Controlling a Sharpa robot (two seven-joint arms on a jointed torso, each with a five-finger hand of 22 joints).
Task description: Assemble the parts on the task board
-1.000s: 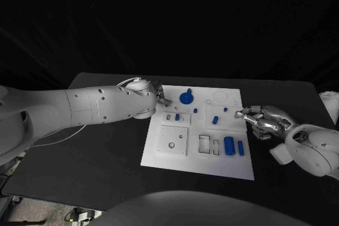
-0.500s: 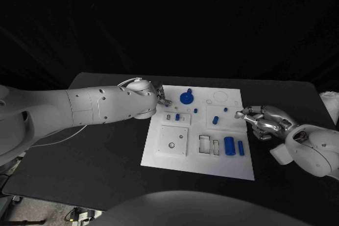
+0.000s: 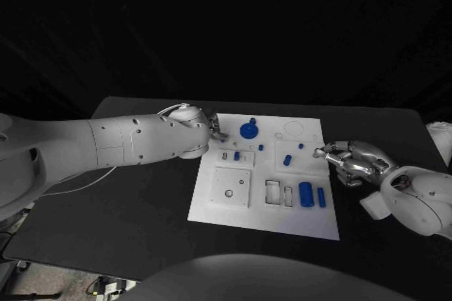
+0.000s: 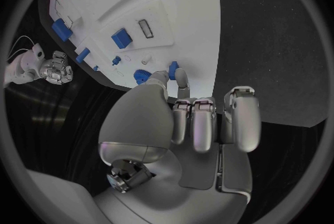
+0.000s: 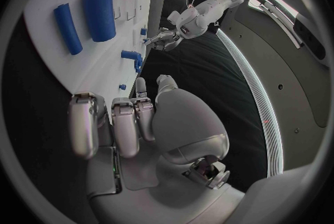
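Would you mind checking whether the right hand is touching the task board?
No. In the head view the right hand sits at the task board's right edge, fingers curled; it is held above the board, clear of it.

Dim scene, black surround — task board [image 3: 266, 183] glares white beside the left robot hand [image 3: 215, 127]; wrist views fisheye-bent, dark-vignetted at rims.

Robot lab, dark test cell.
Black table [image 3: 141, 209] against black backdrop, white task board [image 3: 268, 216] at its middle with blue parts [image 3: 306, 193]; curved equipment housings [image 5: 278, 68] and cabling beyond the table's edge.
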